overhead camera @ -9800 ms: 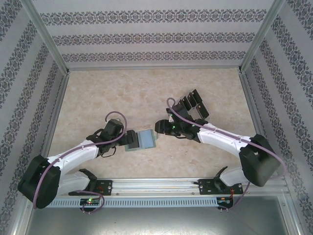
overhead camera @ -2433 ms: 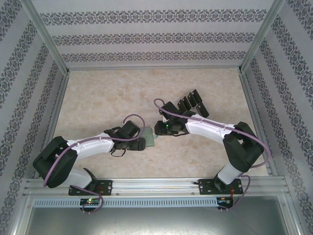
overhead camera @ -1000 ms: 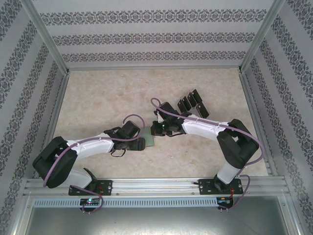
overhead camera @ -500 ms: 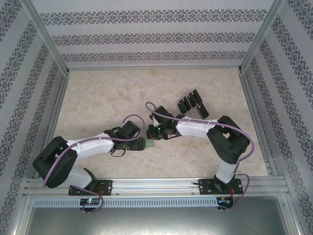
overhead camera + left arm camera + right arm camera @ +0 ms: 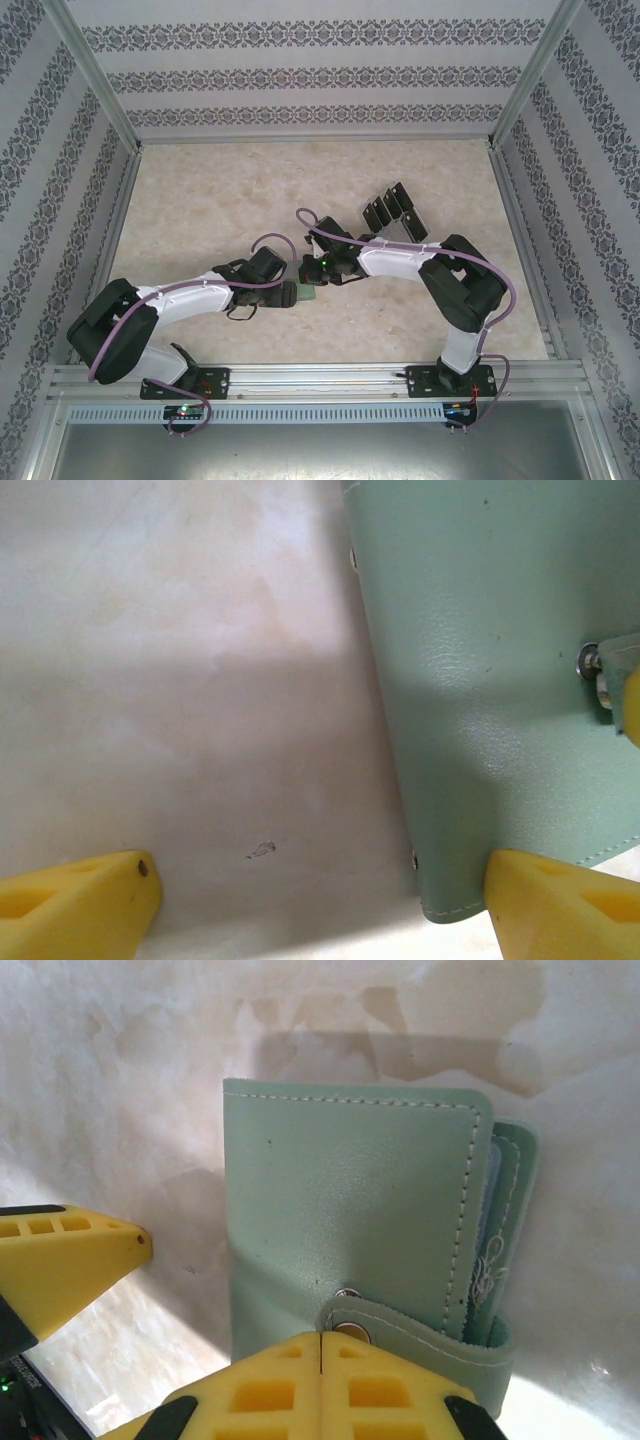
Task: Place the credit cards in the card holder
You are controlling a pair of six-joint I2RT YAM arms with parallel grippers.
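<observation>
- Your left gripper [image 5: 291, 292] sits near the middle of the table [image 5: 220, 190], with the right gripper [image 5: 309, 279] meeting it from the right.
- The card holder [image 5: 310, 292] lies flat on the table between the two grippers. From above you see just a small patch of sage green.
- In the left wrist view, the left gripper [image 5: 320, 905] has its jaws spread wide.
- One yellow fingertip [image 5: 70, 900] rests over bare table, well apart from the card holder [image 5: 500, 680].
- The other fingertip touches the card holder's near corner at its stitched edge. Nothing is gripped.
- In the right wrist view, the right gripper [image 5: 320, 1360] has its two yellow pads pressed together, with no gap and nothing seen between them.
- The joined tips sit on the closing tab [image 5: 420, 1335], right at its snap. You cannot tell whether they press down or only touch.
- The card holder [image 5: 350, 1200] is folded closed with the tab wrapped round its open edge. A sliver of the paler inside shows at the right edge.
- Another yellow pad [image 5: 60, 1265] shows at the left of that view, beside the card holder but not touching it.
- The credit cards [image 5: 396, 213] stand tilted in a short row toward the back right of the table. They are well apart from the card holder and clear of both grippers.
</observation>
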